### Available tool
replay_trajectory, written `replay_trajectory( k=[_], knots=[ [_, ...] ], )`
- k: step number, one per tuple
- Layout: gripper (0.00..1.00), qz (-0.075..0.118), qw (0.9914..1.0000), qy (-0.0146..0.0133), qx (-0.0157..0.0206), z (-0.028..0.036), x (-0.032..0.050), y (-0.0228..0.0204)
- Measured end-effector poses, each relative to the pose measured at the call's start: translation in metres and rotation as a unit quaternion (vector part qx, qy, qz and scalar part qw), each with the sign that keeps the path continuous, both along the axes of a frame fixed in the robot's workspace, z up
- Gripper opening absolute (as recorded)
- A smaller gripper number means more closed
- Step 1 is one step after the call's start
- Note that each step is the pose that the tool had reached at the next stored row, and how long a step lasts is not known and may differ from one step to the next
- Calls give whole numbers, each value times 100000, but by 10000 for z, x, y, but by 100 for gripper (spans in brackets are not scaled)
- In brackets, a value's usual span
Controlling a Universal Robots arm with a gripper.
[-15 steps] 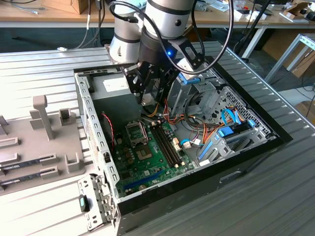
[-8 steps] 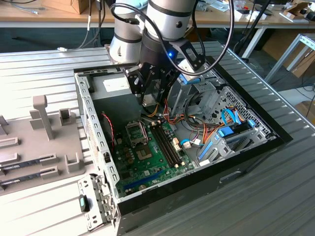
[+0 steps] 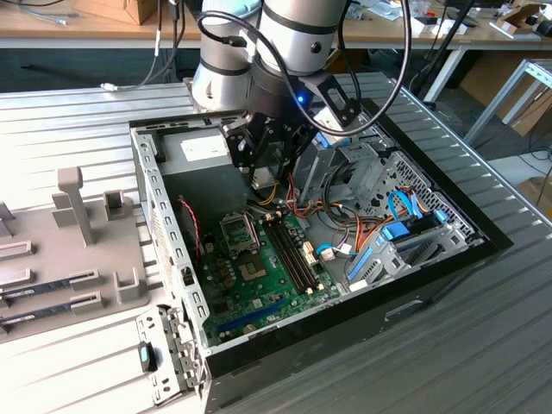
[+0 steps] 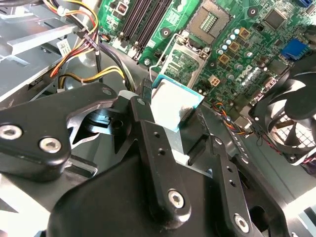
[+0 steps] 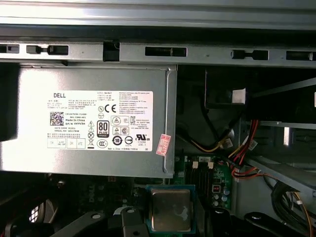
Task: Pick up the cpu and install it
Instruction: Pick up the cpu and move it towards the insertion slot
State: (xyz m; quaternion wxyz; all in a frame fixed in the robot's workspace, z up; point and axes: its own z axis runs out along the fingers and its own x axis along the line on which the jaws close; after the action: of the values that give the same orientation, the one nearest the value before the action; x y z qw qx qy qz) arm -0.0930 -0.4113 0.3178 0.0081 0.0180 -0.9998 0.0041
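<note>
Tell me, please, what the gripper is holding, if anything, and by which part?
The gripper holds the cpu, clamped by two opposite edges between its fingers.

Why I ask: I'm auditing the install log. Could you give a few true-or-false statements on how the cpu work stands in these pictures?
1. The gripper is shut on the cpu. True.
2. The cpu sits in the socket. False: the gripper holds it clear of the board, and the socket is bare.
3. The case is open, with the motherboard showing. True.
4. The power supply lies outside the case. False: it sits inside, at a corner.
</note>
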Motion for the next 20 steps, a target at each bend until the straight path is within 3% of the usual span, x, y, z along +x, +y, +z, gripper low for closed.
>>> replay_trajectory(
  k=[10,20],
  knots=[
    [47,-4,100000,-2,2,-53,0,-169],
    [47,-3,100000,-4,8,-92,0,-308]
  ],
)
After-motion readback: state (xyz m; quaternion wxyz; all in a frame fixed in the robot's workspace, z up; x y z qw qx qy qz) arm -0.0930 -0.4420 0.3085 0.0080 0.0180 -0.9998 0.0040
